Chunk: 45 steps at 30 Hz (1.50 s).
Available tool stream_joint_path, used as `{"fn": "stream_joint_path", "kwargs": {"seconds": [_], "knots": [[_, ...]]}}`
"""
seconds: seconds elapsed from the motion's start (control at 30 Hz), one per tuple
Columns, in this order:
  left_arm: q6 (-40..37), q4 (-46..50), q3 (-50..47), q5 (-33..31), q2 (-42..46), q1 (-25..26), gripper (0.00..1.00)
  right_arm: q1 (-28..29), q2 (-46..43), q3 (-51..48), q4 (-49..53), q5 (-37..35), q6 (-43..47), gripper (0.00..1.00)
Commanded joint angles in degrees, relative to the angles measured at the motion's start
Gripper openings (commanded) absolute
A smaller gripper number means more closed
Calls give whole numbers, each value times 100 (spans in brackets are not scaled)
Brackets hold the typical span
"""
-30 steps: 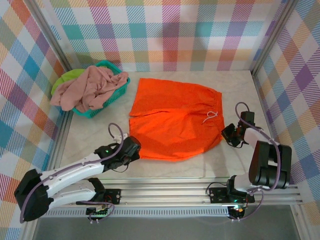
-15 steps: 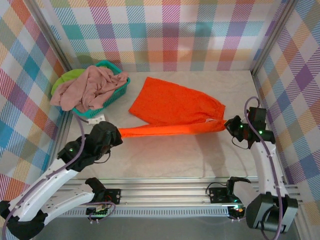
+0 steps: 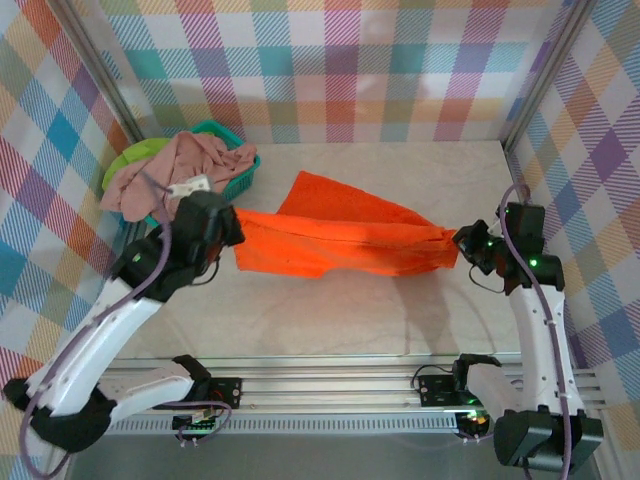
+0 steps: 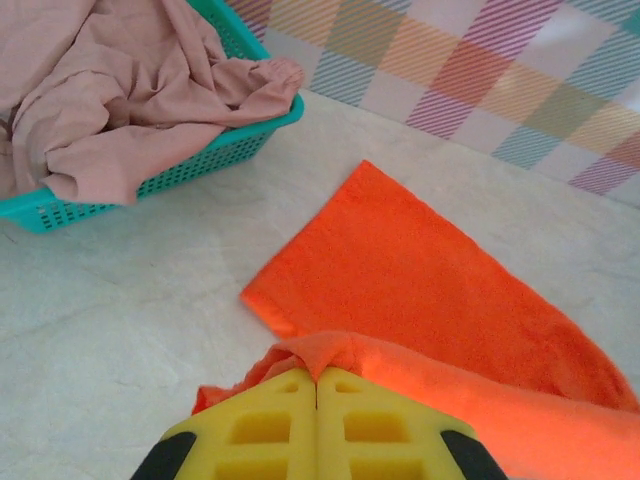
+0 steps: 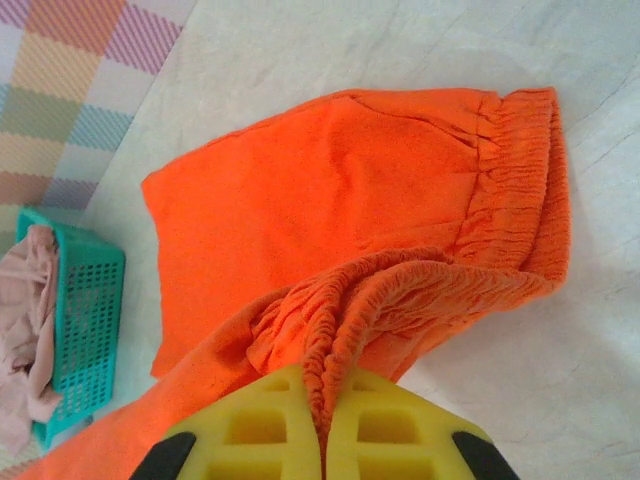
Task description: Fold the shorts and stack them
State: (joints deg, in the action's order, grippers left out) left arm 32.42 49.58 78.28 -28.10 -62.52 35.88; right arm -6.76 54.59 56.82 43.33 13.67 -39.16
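My left pincer (image 4: 317, 375) is clamped on one end of the orange shorts (image 3: 340, 240), and my right pincer (image 5: 322, 385) grips their gathered waistband. They stretch between us over the bench (image 3: 330, 320). Farther back left, pink shorts (image 3: 170, 175) and green shorts (image 3: 128, 160) fill the teal basket (image 3: 243, 168).

Pale marbled counter (image 3: 330, 320) is lying under even light. Multicolour plaid walls (image 3: 340, 60) are enclosing it at back and both sides; aluminium rail (image 3: 330, 378) is running along its near edge.
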Motion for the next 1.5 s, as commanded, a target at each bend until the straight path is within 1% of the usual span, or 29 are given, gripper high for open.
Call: {"fn": "stream_joint_path", "kwargs": {"seconds": [0.0, 0.17, 0.3, 0.47, 0.63, 0.73, 0.8, 0.83, 0.9, 0.93, 0.97, 1.0, 1.03, 1.07, 1.13, 1.2, 1.27, 1.37, 1.43, 1.47], "knots": [[-409, -645, 336, 495, -755, -342, 0, 8, 265, 222, -179, -282, 47, 0], [-518, -1112, 969, 993, -2000, -631, 0, 8, 714, 189, -496, -523, 24, 0], [-614, -1272, 1613, 1177, -2968, -757, 0, 8, 1120, 202, -760, -620, -24, 0], [-650, -1209, 2526, 1362, -4051, -928, 0, 6, 1691, 402, -1066, -743, -39, 0], [-578, -1104, 3333, 1480, -5075, -1101, 0, -27, 2388, 721, -1199, -979, -28, 3], [-423, -1063, 3819, 1659, -5676, -1237, 0, -87, 2923, 971, -1378, -1014, -113, 10], [-343, -1059, 4255, 1829, -6139, -1334, 0, -160, 3384, 1297, -1393, -1016, -157, 19], [-333, -1062, 4481, 1928, -6353, -1367, 5, -208, 3581, 1448, -1363, -1003, -200, 23], [-380, -1010, 5151, 2210, -6885, -1440, 30, -367, 4005, 1846, -1333, -847, -265, 43], [-399, -896, 5544, 2288, -7098, -1482, 38, -450, 4159, 2032, -1303, -682, -270, 49], [-432, -716, 6004, 2341, -7306, -1513, 52, -543, 4270, 2224, -1222, -502, -308, 58], [-437, -549, 6382, 2468, -7430, -1554, 63, -608, 4295, 2343, -1178, -332, -336, 64], [-447, -448, 6572, 2609, -7443, -1581, 71, -633, 4227, 2369, -1215, -220, -330, 70], [-496, -416, 6626, 2742, -7325, -1587, 76, -621, 4085, 2314, -1291, -143, -304, 76], [-505, -559, 6191, 2968, -6917, -1551, 83, -562, 3741, 1993, -1657, 217, -303, 81], [-392, -1189, 5137, 3368, -6283, -1482, 90, -454, 3454, 1606, -2068, 670, -328, 81], [-148, -2013, 3881, 3629, -5725, -1358, 99, -205, 3322, 1350, -2360, 978, -270, 85], [169, -2754, 2708, 3906, -5355, -1177, 100, 228, 3552, 1422, -2385, 1190, 48, 87], [235, -2971, 2290, 4066, -5352, -1061, 100, 429, 3849, 1623, -2268, 1348, 180, 89], [225, -2992, 2178, 4025, -5402, -1013, 100, 504, 3988, 1709, -2206, 1398, 214, 89]]}}
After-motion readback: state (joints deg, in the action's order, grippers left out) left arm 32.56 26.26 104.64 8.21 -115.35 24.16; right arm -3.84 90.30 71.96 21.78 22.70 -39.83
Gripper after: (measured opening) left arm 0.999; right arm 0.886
